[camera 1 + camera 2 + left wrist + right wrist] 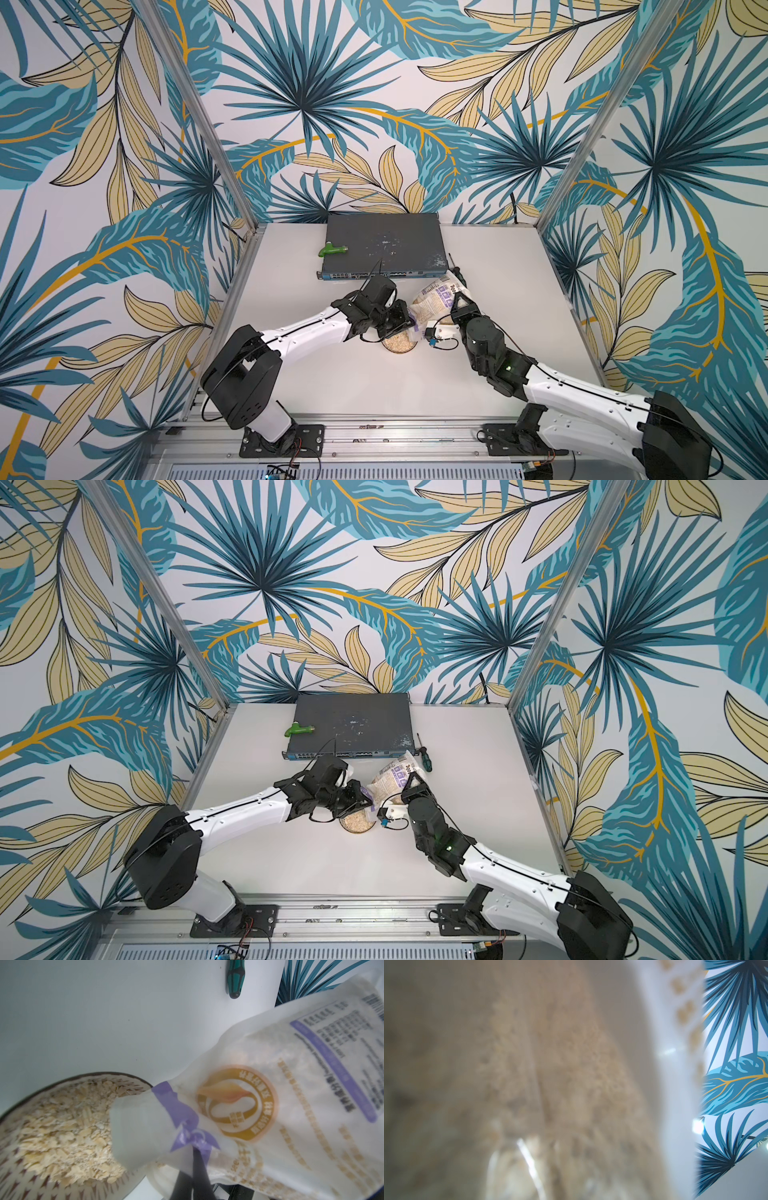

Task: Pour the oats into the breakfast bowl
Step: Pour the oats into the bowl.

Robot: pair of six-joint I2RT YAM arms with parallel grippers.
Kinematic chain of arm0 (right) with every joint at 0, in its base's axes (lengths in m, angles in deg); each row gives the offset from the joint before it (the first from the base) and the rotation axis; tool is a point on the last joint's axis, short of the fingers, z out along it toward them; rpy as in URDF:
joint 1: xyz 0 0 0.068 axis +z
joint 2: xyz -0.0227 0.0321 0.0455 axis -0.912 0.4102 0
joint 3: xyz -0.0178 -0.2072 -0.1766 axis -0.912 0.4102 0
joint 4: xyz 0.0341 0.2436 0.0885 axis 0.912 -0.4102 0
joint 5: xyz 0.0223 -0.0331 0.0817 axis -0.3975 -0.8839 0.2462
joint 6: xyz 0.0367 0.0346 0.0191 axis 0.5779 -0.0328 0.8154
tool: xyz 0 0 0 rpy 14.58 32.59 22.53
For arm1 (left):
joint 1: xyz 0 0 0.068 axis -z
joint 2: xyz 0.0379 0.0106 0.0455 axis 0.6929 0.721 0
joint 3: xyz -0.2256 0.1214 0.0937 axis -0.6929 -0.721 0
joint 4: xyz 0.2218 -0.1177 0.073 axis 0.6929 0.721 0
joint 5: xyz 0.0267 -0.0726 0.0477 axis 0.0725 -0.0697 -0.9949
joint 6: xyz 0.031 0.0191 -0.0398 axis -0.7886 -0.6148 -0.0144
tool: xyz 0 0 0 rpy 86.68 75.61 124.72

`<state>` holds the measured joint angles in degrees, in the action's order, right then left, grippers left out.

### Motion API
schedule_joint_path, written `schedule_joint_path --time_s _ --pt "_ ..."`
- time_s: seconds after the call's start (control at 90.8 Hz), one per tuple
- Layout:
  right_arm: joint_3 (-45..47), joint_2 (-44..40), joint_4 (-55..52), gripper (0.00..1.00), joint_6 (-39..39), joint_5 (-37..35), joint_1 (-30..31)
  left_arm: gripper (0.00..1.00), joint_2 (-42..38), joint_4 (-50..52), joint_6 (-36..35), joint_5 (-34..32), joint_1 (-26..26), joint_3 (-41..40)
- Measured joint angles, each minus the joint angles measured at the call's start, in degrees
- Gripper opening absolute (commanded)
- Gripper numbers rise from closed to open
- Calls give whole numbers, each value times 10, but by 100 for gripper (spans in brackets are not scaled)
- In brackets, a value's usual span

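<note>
Two black fingers (pixel 197 1167) of the left gripper (pixel 405 323) are clenched on the bag (pixel 291 1095), pinching it at its purple band just beside the open mouth. This pinch shows closest in the left wrist view (in both top views it is seen from above). The bag is lifted and tilted, with its mouth lowest and hanging over the rim of the bowl (pixel 99 1074).

Inside the bowl, oats (pixel 62 1136) lie in a pale heap that covers most of the dark lattice pattern. The right gripper (pixel 459 300) grasps the bag's raised end. Its wrist view is almost filled by the blurred plastic, with beige flakes visible through it, so the bag holds oats too.

Both top views show the bowl standing on the white table (pixel 332 374) between the two arms, near the middle. Behind it, against the back wall, lies a flat dark switch (pixel 382 245) with a small green tool (pixel 332 249) on top.

A green-handled screwdriver (pixel 424 759) lies on the table just to the right of the switch and the bag. It is plain in a top view and in the left wrist view, but not visible from the right wrist.
</note>
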<state>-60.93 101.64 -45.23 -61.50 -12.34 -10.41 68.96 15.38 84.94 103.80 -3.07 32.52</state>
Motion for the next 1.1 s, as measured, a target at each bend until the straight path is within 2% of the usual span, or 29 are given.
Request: schedule_joint_path --time_s 1.102 --pt "-9 35 48 0 -65 40 0 0 6 -7 1 -23 1 -8"
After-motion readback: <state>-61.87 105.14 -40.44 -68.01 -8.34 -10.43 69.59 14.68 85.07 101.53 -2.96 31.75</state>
